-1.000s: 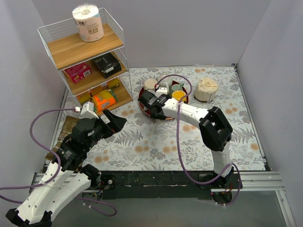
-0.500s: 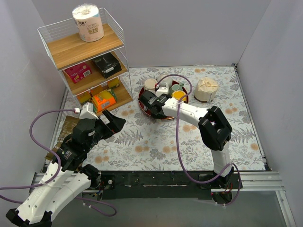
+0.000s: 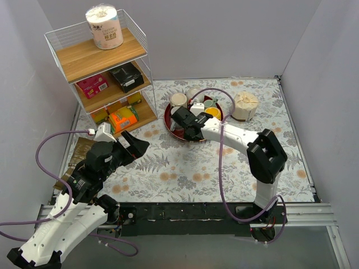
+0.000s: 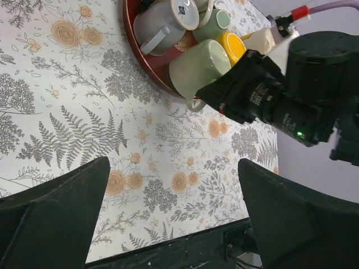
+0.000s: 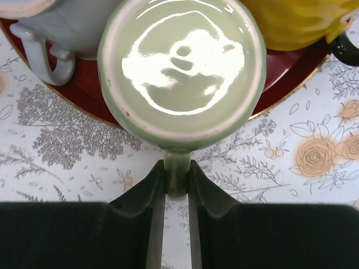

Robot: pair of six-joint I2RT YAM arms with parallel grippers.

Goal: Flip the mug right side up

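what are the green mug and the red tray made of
Green mug: likely glazed ceramic; the pale green surface throws sharp glossy reflections, and the walls look thick. Red tray: perhaps lacquered wood or plastic; smooth dark red with a thin gold edge, hard to tell which.

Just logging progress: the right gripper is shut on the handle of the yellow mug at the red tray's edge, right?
Wrong colour: the right wrist view shows the right gripper shut on the handle of the green mug at the red tray's edge.
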